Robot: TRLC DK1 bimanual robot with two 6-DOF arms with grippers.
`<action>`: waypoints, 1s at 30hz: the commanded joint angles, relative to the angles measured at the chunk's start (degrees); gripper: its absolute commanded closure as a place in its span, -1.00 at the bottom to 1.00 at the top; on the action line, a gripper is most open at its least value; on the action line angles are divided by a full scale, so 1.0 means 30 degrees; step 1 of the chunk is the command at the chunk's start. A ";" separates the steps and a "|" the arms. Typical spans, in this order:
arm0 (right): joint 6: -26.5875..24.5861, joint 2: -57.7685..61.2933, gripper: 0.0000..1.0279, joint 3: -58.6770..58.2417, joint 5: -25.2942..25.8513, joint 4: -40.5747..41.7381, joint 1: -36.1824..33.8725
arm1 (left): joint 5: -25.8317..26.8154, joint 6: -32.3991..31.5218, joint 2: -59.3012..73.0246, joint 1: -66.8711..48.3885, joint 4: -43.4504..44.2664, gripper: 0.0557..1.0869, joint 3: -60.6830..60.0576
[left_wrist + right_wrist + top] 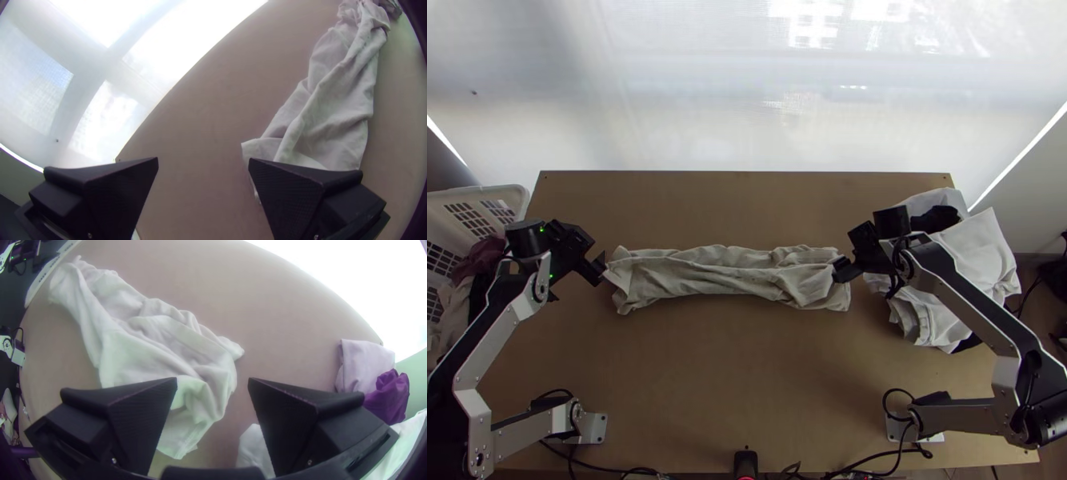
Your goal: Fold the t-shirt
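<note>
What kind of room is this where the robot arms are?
Maybe a workshop or robot lab: two robot arms are mounted at a wooden table, cables run along its edge, and a laundry basket stands beside it.

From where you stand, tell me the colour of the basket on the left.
The basket is white, as the top view shows best.

No readable text, label or number — not on anything.
</note>
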 commanded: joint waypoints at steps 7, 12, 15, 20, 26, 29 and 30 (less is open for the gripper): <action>0.1202 -0.0955 -0.44 0.1688 -0.0038 -0.2020 0.2502 | 0.1653 -0.6182 -0.3655 -0.3660 -0.8470 -0.82 0.3959; 0.1202 -0.0545 -0.09 0.2157 -0.0038 -0.2254 0.4113 | 0.1594 -0.8145 -0.3919 -0.5945 -0.8587 -0.28 0.3138; 0.1144 -0.0545 0.21 0.2479 -0.0038 -0.2313 0.4963 | 0.1740 -1.0196 -0.3391 -0.5301 -0.8617 0.02 0.3461; 0.1085 -0.0252 0.42 0.2597 -0.0038 -0.2371 0.6311 | 0.2883 -1.1602 -0.2249 -0.3514 -0.9496 0.43 0.3490; 0.0968 0.0744 0.67 0.3505 -0.0038 -0.2313 0.7365 | 0.4905 -1.3184 -0.1458 -0.1024 -1.0697 0.83 0.3519; 0.0938 0.1477 0.85 0.3827 -0.0038 -0.1961 0.7541 | 0.5754 -1.3389 -0.0520 -0.0174 -1.1517 0.83 0.3549; 0.0938 0.1740 0.85 0.3915 -0.0038 -0.1932 0.7629 | 0.5783 -1.3272 -0.0286 -0.0027 -1.1869 0.83 0.3549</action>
